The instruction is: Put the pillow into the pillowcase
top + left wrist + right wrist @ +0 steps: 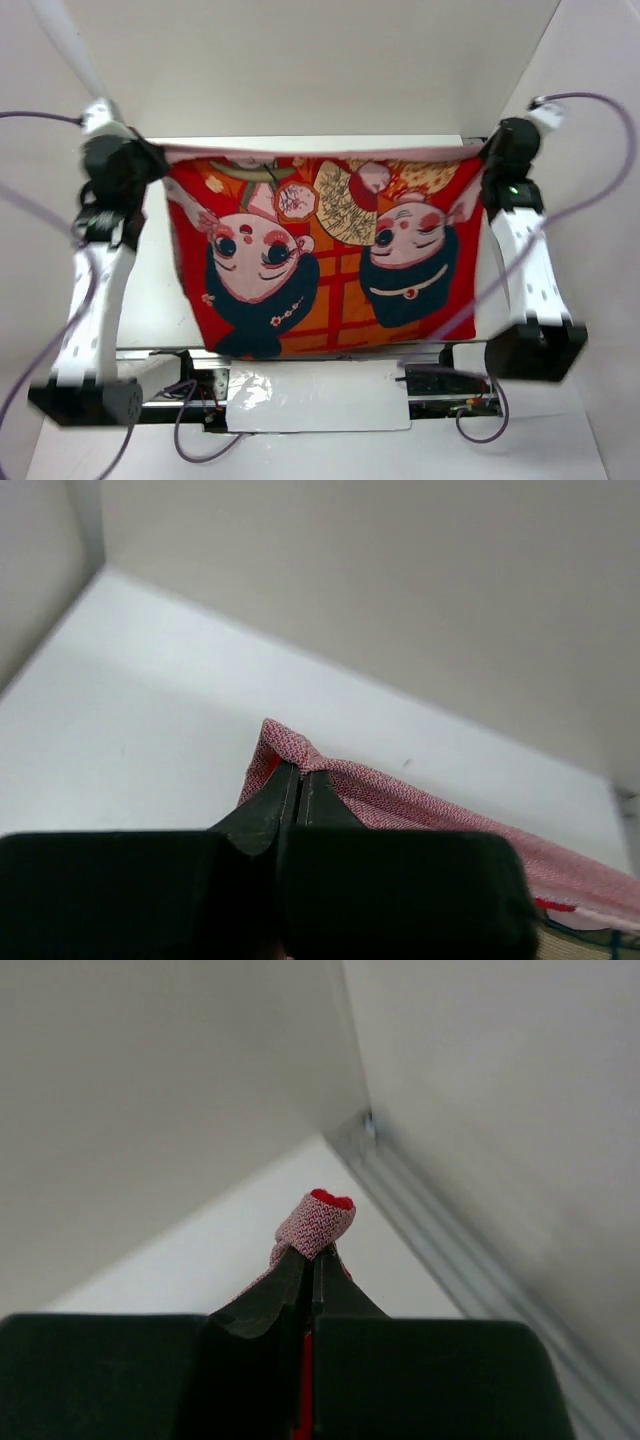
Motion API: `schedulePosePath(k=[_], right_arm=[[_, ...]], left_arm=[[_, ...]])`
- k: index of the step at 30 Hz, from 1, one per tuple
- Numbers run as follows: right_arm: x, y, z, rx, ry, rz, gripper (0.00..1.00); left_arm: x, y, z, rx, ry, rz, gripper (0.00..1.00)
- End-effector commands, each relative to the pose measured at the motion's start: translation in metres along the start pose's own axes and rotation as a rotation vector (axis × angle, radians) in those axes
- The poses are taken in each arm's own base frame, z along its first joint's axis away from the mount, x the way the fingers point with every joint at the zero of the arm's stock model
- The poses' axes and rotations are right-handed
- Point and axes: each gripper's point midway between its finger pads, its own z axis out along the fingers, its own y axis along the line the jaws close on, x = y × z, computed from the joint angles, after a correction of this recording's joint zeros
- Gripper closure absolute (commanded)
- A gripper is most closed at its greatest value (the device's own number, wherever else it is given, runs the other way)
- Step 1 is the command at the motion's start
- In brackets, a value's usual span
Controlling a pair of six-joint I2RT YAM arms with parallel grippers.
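1. Left pincer [298, 770]: clenched on a bunched corner of the pillowcase [330, 270], with pink woven cloth pinched between the tips. Right pincer [312, 1255]: clenched on the opposite corner, where a small red-and-pink fold pokes above the tips.
2. Pillowcase position: it is stretched taut between the two pincers at the far side of the tabletop [160, 300]. The printed face with the two children looks up at the overhead camera. A pale pink hem runs along the held edge.
3. Key relation: the long axis of the held edge runs left to right, from pincer to pincer. The rest of the cloth extends from that edge toward the arm bases. Each arm is at its own corner, so neither is nearer the middle.
4. Pillow: not visible as a separate object in any view. I cannot tell whether it sits inside the sleeve or out of frame, nor which edge of the sleeve is the open one.
5. Surroundings: the enclosure walls [300, 60] are close behind and beside both pincers. The cable loops [600, 180] hang outboard of the arms. The free edge of the cloth lies near the base hardware [440, 380] and a white plate [320, 398].
6. Judgement: any shake or lowering needs both arms moving together. The likely snags are the near-edge hardware and the side walls.
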Motion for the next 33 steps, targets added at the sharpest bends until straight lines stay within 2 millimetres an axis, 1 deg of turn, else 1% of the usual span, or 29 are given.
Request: schedulePosePath(k=[1,2,3,4,5,6,7,8,9,10,11,12,14,15,17,18,19,20,22,24,25,26,27,28,29,30,31,32,33], right_arm=[[0.082,0.007,0.052,-0.012,0.142,0.051,1.00],[0.138,0.010,0.077,-0.021,0.262,0.015,1.00],[0.172,0.013,0.107,-0.004,0.312,-0.004,1.00],[0.152,0.021,0.111,-0.017,0.276,0.010,0.99],[0.199,0.015,0.135,0.038,0.365,-0.007,0.93],[0.221,0.008,0.140,0.089,0.451,-0.033,0.82],[0.193,0.024,0.157,0.078,0.422,-0.021,0.73],[0.220,0.020,0.165,0.105,0.490,-0.049,0.53],[0.217,0.016,0.166,0.128,0.498,-0.071,0.44],[0.211,0.025,0.166,0.117,0.481,-0.070,0.30],[0.209,0.026,0.168,0.111,0.471,-0.075,0.23],[0.195,0.029,0.164,0.100,0.443,-0.063,0.02],[0.188,0.030,0.158,0.080,0.420,-0.048,0.00],[0.167,0.031,0.154,0.062,0.379,-0.024,0.00],[0.167,0.028,0.143,0.056,0.387,-0.025,0.00],[0.160,0.023,0.140,0.062,0.377,-0.019,0.00],[0.147,0.027,0.133,0.036,0.361,-0.018,0.00],[0.150,0.025,0.127,0.025,0.379,-0.030,0.00],[0.141,0.032,0.114,-0.025,0.391,-0.028,0.00],[0.142,0.038,0.105,-0.088,0.417,-0.060,0.00],[0.143,0.040,0.097,-0.124,0.437,-0.082,0.03],[0.149,0.050,0.090,-0.189,0.468,-0.070,0.04],[0.164,0.049,0.083,-0.216,0.510,-0.081,0.15],[0.174,0.051,0.078,-0.243,0.543,-0.078,0.26],[0.174,0.060,0.073,-0.309,0.540,-0.073,0.31],[0.188,0.059,0.070,-0.326,0.568,-0.082,0.34],[0.192,0.059,0.067,-0.348,0.579,-0.101,0.35],[0.201,0.065,0.067,-0.374,0.594,-0.111,0.35],[0.212,0.068,0.065,-0.379,0.622,-0.119,0.35]], left_arm=[[0.062,0.048,0.068,-0.179,0.051,-0.017,1.00],[0.110,0.071,0.099,-0.239,0.157,0.003,1.00],[0.127,0.080,0.119,-0.239,0.191,-0.001,0.93],[0.150,0.090,0.137,-0.252,0.250,0.002,0.92],[0.142,0.085,0.161,-0.235,0.256,-0.006,0.62],[0.158,0.088,0.180,-0.234,0.326,-0.009,0.50],[0.217,0.106,0.206,-0.270,0.485,-0.004,0.46],[0.200,0.102,0.217,-0.284,0.525,-0.008,0.43],[0.210,0.106,0.225,-0.301,0.564,-0.006,0.41],[0.218,0.112,0.231,-0.325,0.578,0.001,0.11],[0.226,0.115,0.239,-0.330,0.588,0.002,0.00],[0.215,0.112,0.243,-0.327,0.559,0.003,0.00],[0.210,0.105,0.244,-0.293,0.553,-0.008,0.00],[0.204,0.096,0.238,-0.254,0.549,-0.019,0.00],[0.195,0.090,0.229,-0.238,0.536,-0.023,0.00],[0.189,0.088,0.225,-0.232,0.523,-0.024,0.00],[0.183,0.084,0.212,-0.219,0.517,-0.027,0.00],[0.181,0.083,0.205,-0.219,0.516,-0.027,0.00],[0.176,0.085,0.184,-0.235,0.512,-0.022,0.00],[0.179,0.087,0.167,-0.243,0.529,-0.021,0.00],[0.199,0.093,0.153,-0.238,0.586,-0.004,0.00],[0.204,0.096,0.143,-0.245,0.601,-0.003,0.00],[0.201,0.094,0.129,-0.245,0.594,-0.012,0.00],[0.210,0.098,0.120,-0.258,0.613,-0.023,0.00],[0.236,0.106,0.105,-0.269,0.674,-0.037,0.08],[0.239,0.104,0.094,-0.256,0.686,-0.043,0.11],[0.247,0.103,0.085,-0.243,0.712,-0.052,0.14],[0.273,0.111,0.066,-0.266,0.774,-0.057,0.18],[0.280,0.114,0.059,-0.275,0.783,-0.065,0.19]])
